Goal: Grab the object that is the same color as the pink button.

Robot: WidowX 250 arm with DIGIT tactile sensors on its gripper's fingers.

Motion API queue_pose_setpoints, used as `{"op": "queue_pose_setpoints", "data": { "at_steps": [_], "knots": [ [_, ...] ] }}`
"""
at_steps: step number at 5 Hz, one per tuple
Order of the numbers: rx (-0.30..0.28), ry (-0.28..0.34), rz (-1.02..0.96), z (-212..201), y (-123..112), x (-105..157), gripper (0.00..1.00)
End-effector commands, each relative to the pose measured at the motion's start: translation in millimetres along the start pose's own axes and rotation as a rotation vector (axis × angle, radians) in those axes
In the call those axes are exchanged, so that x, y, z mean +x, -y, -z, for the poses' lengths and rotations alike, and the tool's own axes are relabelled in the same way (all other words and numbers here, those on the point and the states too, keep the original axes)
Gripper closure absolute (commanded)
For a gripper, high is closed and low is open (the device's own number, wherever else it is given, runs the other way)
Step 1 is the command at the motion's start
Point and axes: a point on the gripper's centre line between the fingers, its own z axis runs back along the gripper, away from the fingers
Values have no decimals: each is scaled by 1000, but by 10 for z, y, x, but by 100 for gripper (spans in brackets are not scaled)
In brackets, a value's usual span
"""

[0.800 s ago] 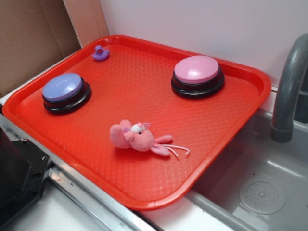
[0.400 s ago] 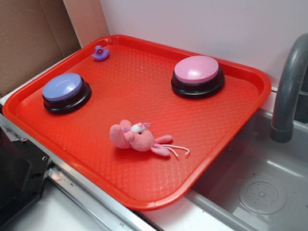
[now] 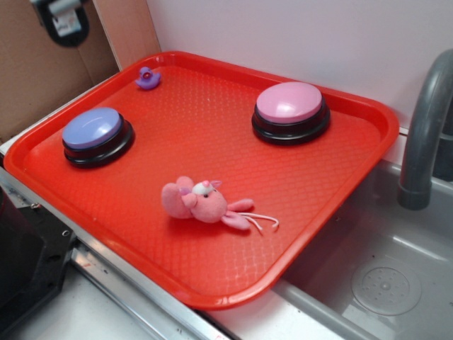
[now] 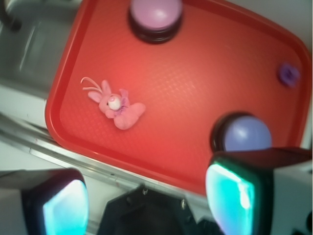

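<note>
The pink plush toy (image 3: 200, 202) is seen lying on its side in the near part of the red tray (image 3: 333, 205), its thin string limbs trailing toward the sink (image 3: 386, 283). Nothing is touching it. In the wrist view the same toy (image 4: 116, 104) is found well above and to the left of the gripper's field, near the tray's left rim.

The pink button (image 3: 289, 110) is set toward the far right of the tray, well apart from the toy; its domed top matches the toy's colour, so the toy is judged to be the thing to be grabbed. The blue-lavender button (image 3: 95, 134) is placed at the left, and a tiny purple duck (image 3: 147, 78) sits near the far left corner (neither is wanted).

What has just changed is the arrival of the gripper (image 3: 62, 20): a fraction of a second ago the exterior view showed no arm at all, and now a dark part of it is visible at the upper left edge, high above the tray. In the wrist view the gripper (image 4: 146, 203) is spread wide, with nothing held between its two pads (image 4: 230, 198). The approach is therefore judged to have only begun; a descent toward the toy is yet to be made.
</note>
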Motion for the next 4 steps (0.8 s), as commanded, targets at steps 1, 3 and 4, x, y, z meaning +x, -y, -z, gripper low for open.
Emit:
{"op": "queue_pose_setpoints", "data": {
  "at_steps": [1, 3, 4],
  "knots": [
    [48, -11, 381, 537, 161, 192, 0],
    [69, -114, 421, 1059, 134, 270, 0],
    [76, -169, 439, 1292, 137, 306, 0]
  ]
}}
